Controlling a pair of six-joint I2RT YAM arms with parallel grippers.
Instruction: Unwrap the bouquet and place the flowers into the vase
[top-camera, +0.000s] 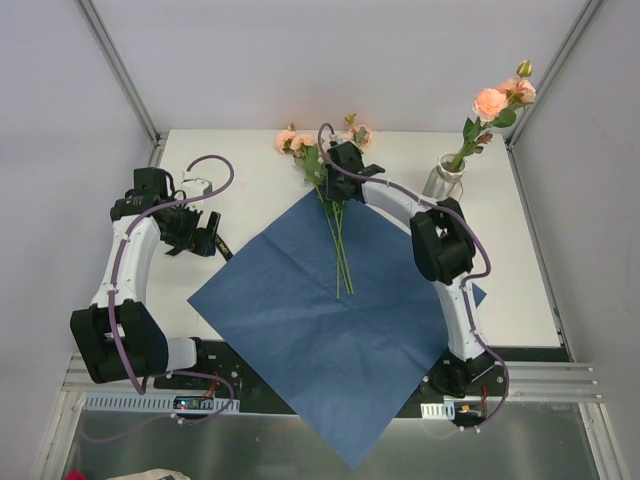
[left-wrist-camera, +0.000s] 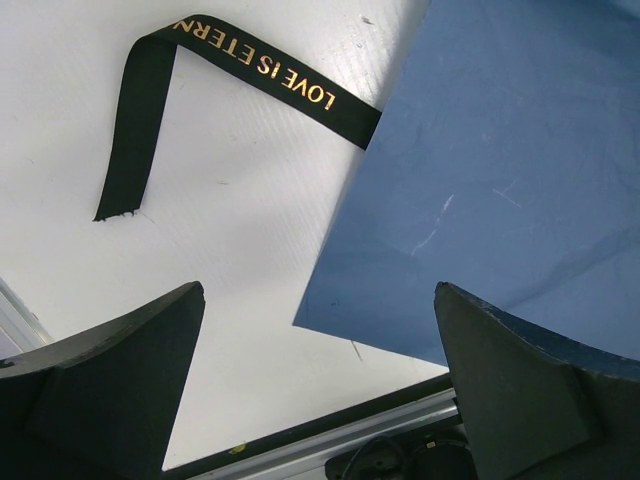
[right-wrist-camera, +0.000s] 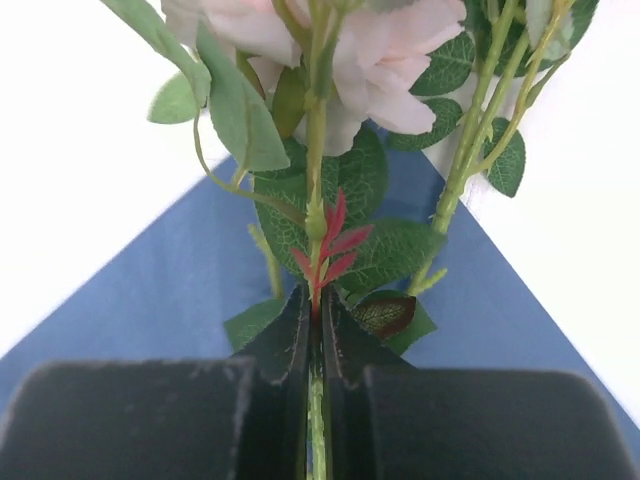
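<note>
The bouquet lies undone: its blue paper (top-camera: 320, 320) is spread flat and the black ribbon (left-wrist-camera: 250, 65) lies loose on the white table. Peach-pink flowers (top-camera: 296, 141) rest at the paper's far corner, their stems (top-camera: 340, 250) running back over the sheet. My right gripper (top-camera: 336, 165) is over them, shut on one green stem (right-wrist-camera: 316, 180) just below its red leaflets and pink rose (right-wrist-camera: 390, 60). The vase (top-camera: 443, 180) stands at the back right with one rose spray (top-camera: 492, 102) in it. My left gripper (top-camera: 205, 240) hangs open and holds nothing, above the paper's left corner (left-wrist-camera: 500, 150).
Grey walls enclose the table on three sides. A metal rail (top-camera: 330, 385) runs along the near edge, and the paper's front corner overhangs it. The ribbon end (top-camera: 222, 245) lies beside the left gripper.
</note>
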